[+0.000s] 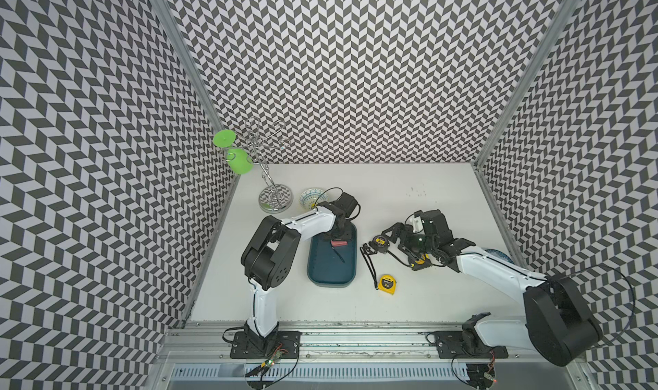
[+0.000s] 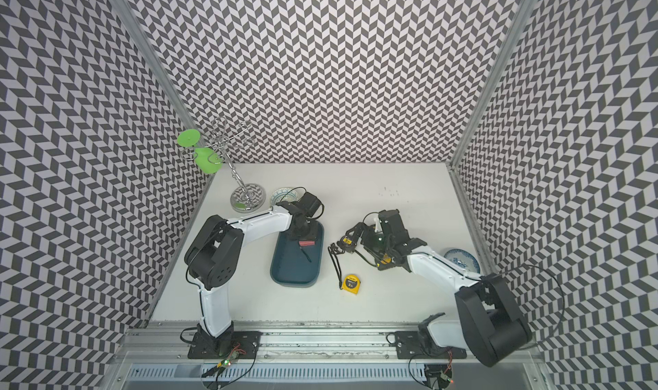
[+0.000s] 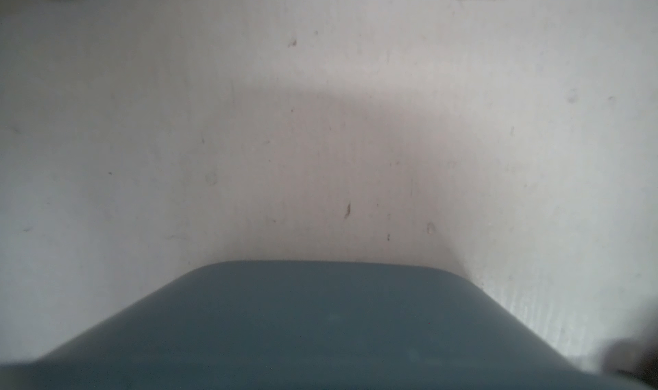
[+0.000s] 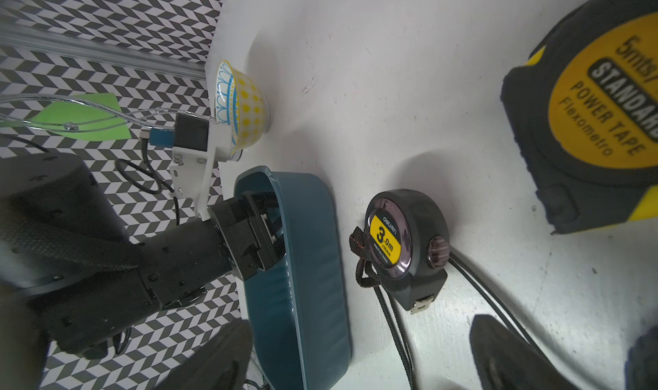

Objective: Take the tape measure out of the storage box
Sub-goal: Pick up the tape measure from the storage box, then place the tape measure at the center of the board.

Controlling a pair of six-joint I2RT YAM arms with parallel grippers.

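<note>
Reaching down into the far end of the box (image 1: 325, 268), the left end effector (image 1: 337, 236) sits right over a small red tape measure (image 1: 339, 243) that lies on the box floor near the far wall, its black strap (image 1: 338, 255) trailing toward the middle. Whether its fingers are apart or clamped on the red case cannot be told. Both top views show only the black body above the case, the box wall hides the tips in the right wrist view, and the left wrist view gives only box and table (image 1: 320, 306). The step in hand looks like securing the grip. To do it well, the fingers should bite across the flat sides of the case, not the strap. They should seat low, then lift straight up until case and strap clear the low wall before moving aside. The right end effector (image 1: 393, 240) sits with fingers apart, holding nothing, beside a dark tape measure (image 1: 380, 243) on the table outside the box.
</note>
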